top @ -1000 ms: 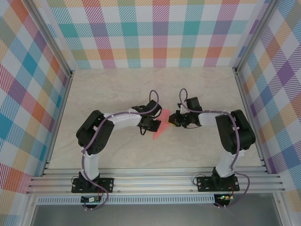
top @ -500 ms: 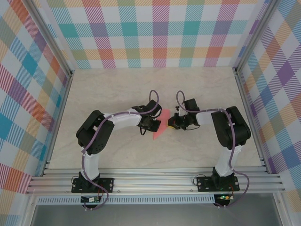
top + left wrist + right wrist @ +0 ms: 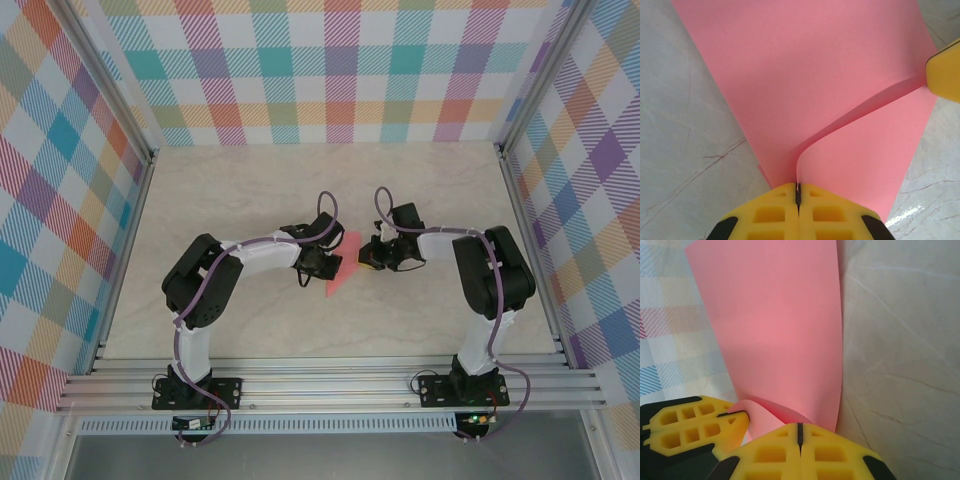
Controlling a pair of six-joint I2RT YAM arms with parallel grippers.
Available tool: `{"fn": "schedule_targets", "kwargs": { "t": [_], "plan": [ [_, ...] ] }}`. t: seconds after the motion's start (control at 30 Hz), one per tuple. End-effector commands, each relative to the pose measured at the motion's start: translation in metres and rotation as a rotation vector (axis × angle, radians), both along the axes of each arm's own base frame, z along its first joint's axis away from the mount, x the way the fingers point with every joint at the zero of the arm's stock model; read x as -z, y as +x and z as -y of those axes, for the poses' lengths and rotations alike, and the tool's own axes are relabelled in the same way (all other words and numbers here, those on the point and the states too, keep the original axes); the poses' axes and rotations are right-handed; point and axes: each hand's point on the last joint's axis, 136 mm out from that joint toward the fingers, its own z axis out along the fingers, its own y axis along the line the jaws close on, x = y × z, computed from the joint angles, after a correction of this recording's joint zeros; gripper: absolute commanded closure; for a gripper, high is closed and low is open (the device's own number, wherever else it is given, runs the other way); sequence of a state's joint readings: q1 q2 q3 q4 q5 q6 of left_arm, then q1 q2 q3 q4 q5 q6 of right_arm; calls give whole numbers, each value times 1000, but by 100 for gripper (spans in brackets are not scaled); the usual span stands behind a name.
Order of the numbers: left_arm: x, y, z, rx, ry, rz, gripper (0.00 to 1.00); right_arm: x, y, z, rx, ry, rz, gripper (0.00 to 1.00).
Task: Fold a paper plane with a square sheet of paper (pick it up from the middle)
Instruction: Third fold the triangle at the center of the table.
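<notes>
I see the paper (image 3: 343,270) at the middle of the top view, a pink wedge on the table (image 3: 250,190), its narrow point aimed at the lower left of the frame. It sits between the two grippers. The left gripper (image 3: 322,262) is at its left edge and the right gripper (image 3: 372,256) at its upper right. In my left wrist view the paper (image 3: 815,75) fans out wide toward the top of the frame. A raised flap edge curves from the upper right, where a yellow finger of the right gripper (image 3: 946,70) meets it, down into the left gripper (image 3: 798,192), whose fingers are pressed together on that edge. In my right wrist view the right gripper (image 3: 799,432) is closed tight at the bottom centre, with the paper (image 3: 775,330) rising from its tips toward the top of the frame. I read that as a pinch on the sheet. The left gripper (image 3: 695,427) sits at the lower left, touching a small curl of paper.
</notes>
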State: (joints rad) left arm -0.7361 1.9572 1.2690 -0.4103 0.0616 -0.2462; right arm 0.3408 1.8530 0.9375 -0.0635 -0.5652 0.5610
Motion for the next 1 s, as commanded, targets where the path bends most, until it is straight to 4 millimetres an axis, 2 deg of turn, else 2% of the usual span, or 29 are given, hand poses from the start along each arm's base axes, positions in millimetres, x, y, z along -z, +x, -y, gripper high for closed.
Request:
{"fn": "schedule_targets", "kwargs": {
  "t": [0.0,0.17,0.27,0.47,0.63,0.77,0.97],
  "plan": [
    [28,-17,-17,1,70,-93,100,3,2,-1,-16,6,-2,100],
    [28,-17,-17,1,69,-94,100,26,-5,8,0,-60,-43,100],
    [28,-17,-17,1,69,-93,100,27,-6,13,3,-94,-44,100],
    [28,-17,-17,2,68,-94,100,-13,-1,4,-26,-30,24,97],
    [29,-16,-15,-6,63,-100,100,-40,-6,-18,-100,105,40,93],
    [29,-16,-16,-7,65,-101,100,-39,-11,-29,-127,125,25,93],
    [29,-16,-16,-4,70,-101,100,-34,-12,-35,-146,127,5,93]
  ]
}}
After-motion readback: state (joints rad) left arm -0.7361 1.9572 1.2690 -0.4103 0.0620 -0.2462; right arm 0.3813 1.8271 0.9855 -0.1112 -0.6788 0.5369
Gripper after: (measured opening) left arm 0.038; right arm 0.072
